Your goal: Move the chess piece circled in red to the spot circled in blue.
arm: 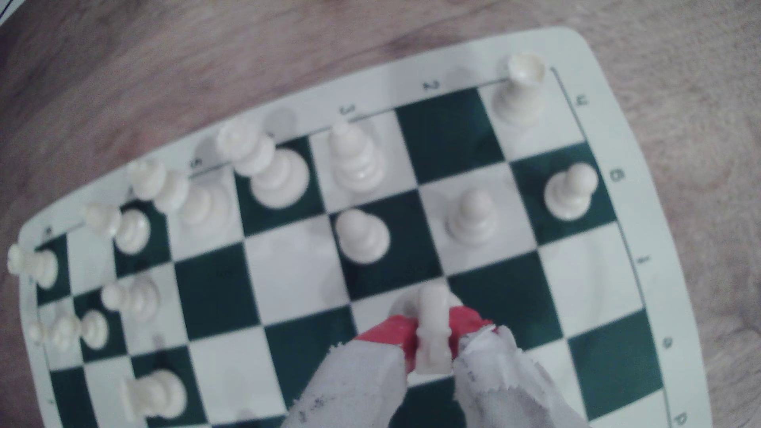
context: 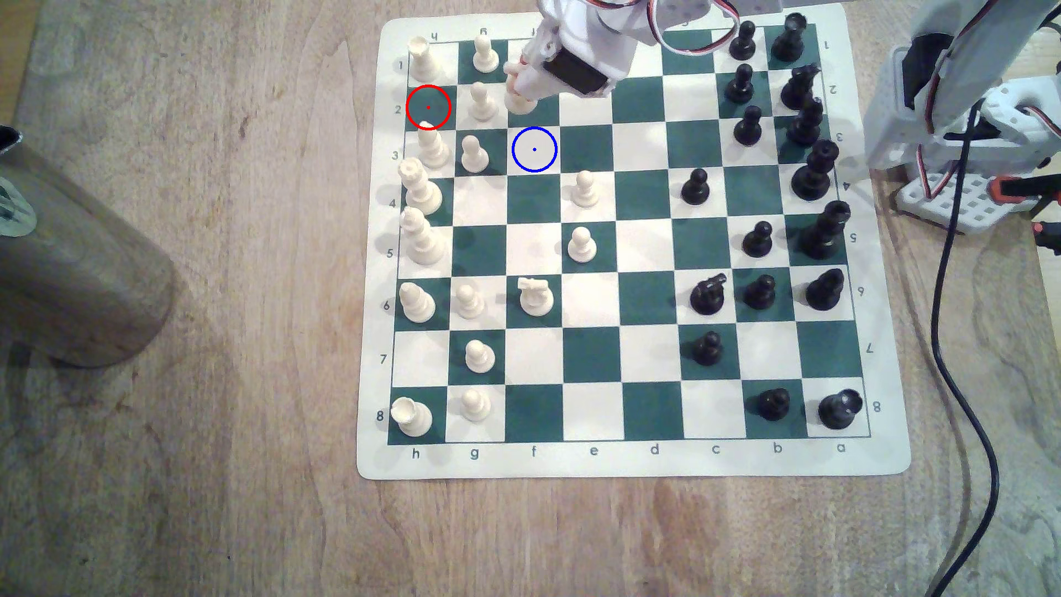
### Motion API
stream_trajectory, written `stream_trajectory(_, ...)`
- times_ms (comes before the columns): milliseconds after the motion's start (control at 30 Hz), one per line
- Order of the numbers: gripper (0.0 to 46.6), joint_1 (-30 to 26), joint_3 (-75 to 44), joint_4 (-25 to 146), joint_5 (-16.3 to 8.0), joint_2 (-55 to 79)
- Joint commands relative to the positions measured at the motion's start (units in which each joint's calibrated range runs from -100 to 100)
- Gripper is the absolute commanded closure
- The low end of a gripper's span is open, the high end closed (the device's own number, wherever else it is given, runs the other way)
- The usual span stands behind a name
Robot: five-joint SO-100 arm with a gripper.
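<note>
- Holding the cream knight [arm: 431, 335], the gripper [arm: 432, 337] has its jaws closed narrow on the piece, with the red pads [arm: 391, 335] pressing on both sides.
- You see in the exterior view that the knight [context: 519, 95] hangs just beside the blue-ringed square [context: 534, 149], over the neighbouring square toward the board's rank 2; I cannot tell if its base touches the board [context: 631, 459].
- You can judge the piece light, stiff and smooth plastic, so it may slip or turn between the pads.
- Keep the hold on the narrow body under the head, as now.
- A cream pawn [context: 474, 154] stands next to the blue-ringed square, so lower straight.
</note>
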Motion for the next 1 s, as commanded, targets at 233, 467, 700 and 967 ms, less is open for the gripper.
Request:
stream_trajectory(233,46.4,-1.7,3.2,-4.7,0.4,-0.7)
stream_trajectory(467,46.4,-2.2,-1.1,-4.8,0.2,6.6)
stream_trajectory(700,46.4,-2.0,-4.0,-5.0,0.1,9.1)
stream_trajectory(967,46.4,-1.2,-6.9,-5.1,0.3,12.2)
